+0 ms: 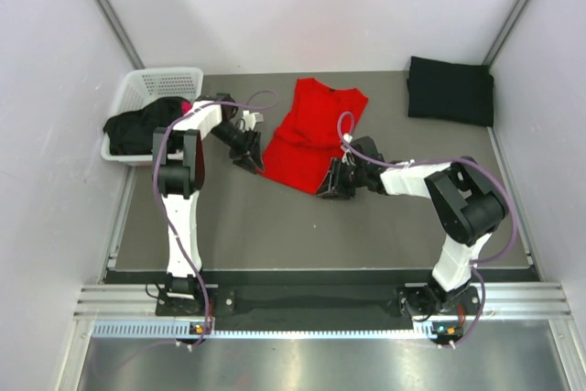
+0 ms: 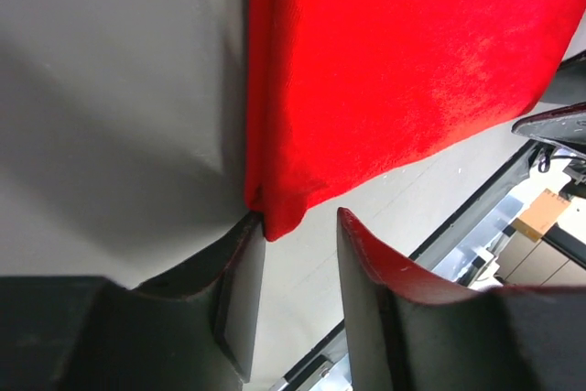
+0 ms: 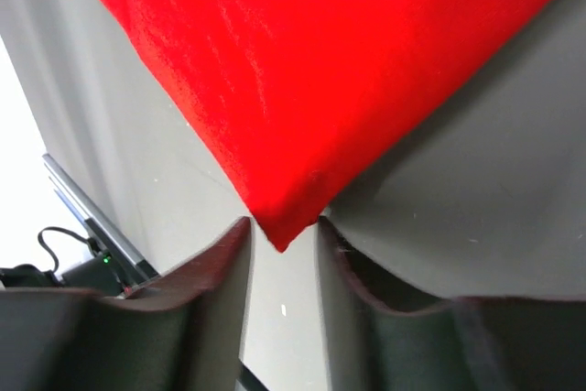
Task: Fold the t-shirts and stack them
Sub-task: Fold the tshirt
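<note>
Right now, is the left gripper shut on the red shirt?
No: the left gripper is open, its fingers apart, with a corner of the red shirt at one fingertip.

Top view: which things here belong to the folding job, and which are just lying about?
Job: red t-shirt; folded black shirt; dark clothes heaped at far left; left hand and right hand, each at a corner of the red one.
Lying about: white basket holding the dark clothes; table.
</note>
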Controlling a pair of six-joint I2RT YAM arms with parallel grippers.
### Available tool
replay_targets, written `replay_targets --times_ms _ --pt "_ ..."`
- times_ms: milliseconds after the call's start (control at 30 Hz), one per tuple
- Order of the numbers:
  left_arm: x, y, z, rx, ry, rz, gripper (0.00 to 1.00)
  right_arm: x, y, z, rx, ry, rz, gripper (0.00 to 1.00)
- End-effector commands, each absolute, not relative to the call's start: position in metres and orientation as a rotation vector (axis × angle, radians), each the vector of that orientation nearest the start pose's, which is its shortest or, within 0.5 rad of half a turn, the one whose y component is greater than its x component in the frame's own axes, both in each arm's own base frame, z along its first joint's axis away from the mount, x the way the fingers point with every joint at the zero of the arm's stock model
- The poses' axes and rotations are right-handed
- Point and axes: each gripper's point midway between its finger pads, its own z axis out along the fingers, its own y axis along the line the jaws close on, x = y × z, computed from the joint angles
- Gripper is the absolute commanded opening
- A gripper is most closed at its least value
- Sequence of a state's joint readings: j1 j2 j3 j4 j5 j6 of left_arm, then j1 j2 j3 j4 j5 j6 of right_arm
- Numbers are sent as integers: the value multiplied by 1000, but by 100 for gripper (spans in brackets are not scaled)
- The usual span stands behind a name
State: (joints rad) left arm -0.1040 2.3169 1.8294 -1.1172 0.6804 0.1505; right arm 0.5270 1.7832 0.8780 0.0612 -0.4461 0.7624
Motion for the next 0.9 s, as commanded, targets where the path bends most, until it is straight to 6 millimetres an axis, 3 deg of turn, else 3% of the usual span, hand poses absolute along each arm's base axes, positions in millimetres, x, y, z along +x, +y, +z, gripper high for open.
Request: replay_targets --times_ms 0,133,167,200,433,567,767,867 --pt "387 -154 31 401 2926 -1064 37 296 292 34 86 2592 1111 31" --pt "380 -163 34 431 2916 -1119 20 297 293 35 68 2575 1134 2" --pt "378 -165 34 433 2919 -1129 15 298 292 37 53 2566 1137 0" --pt "376 -167 35 441 2919 -1134 0 299 291 40 46 2561 1145 0" --pt "342 -191 73 534 2863 -1214 0 302 240 62 -16 2562 1129 0" --pt "311 -223 92 701 2828 -1224 0 295 214 73 -37 2575 1128 0" --pt "272 -255 109 961 2783 -1105 0 281 198 92 -81 2566 1140 0" --pt "261 -260 116 1058 2756 -1037 0 274 198 108 -115 2534 1150 0"
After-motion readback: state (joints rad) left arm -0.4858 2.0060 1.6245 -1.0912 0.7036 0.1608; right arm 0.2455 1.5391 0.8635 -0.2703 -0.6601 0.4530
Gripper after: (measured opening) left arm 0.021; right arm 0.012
